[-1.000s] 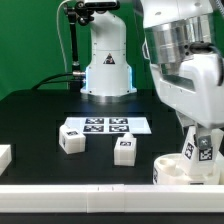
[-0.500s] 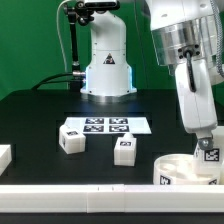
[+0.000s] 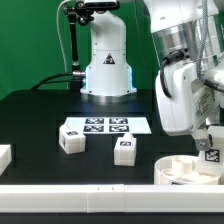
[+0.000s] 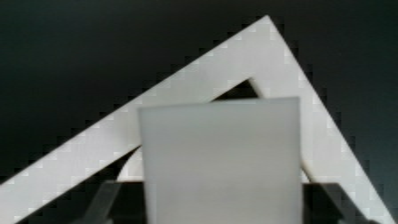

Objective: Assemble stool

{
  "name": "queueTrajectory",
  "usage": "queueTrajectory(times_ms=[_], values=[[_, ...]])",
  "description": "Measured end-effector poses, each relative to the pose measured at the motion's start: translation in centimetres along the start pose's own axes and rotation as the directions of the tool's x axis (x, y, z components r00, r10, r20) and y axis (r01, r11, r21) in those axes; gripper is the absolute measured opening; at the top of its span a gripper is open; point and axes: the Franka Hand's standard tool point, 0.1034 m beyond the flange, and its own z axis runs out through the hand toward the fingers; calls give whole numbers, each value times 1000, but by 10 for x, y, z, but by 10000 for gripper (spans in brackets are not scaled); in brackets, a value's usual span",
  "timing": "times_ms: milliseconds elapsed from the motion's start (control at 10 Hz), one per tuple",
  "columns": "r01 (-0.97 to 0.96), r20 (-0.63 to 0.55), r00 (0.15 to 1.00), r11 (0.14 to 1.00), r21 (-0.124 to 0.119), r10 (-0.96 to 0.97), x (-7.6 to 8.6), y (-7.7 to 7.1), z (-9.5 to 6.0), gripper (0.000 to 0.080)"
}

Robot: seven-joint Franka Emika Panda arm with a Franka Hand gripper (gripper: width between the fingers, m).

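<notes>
Backdrop: green screen (image 3: 30, 40) behind a black surface (image 3: 30, 120); a pale rail (image 3: 70, 192) runs along the near edge.

Item 1. Arm base (image 3: 107, 70), white, standing at the far middle of the surface.

Item 2. Marker board (image 3: 105, 126), flat, lying just in front of the base, nothing on it.

Item 3. First loose leg (image 3: 72, 140), short and chunky, tagged. It stands just near of the board's end toward the exterior view's left.

Item 4. Second loose leg (image 3: 124, 150), tagged, near of the board and toward the exterior view's right of item 3. The two are apart.

Item 5. Plain white block (image 3: 4, 157), cut off by the exterior view's left edge, well apart from the legs.

Item 6. Seat disc (image 3: 185, 172), round and shallow, at the near corner on the exterior view's right.

Item 7. Held leg (image 3: 211, 155), tag facing the camera, hanging under the arm's wrist (image 3: 185, 95) over the side of the seat disc toward the exterior view's right. Contact with the disc cannot be told.

Item 8. Fingers (image 4: 121, 196), dark, seen in the wrist view on either side of the held leg, clamped on it. The leg's plain white face fills the middle there. A pale angled shape (image 4: 267, 50) behind it cannot be identified.
</notes>
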Motion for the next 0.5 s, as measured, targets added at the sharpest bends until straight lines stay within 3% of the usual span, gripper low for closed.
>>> queueTrajectory(times_ms=[500], values=[[-84, 16, 996, 996, 29, 84, -3, 5, 1, 340]])
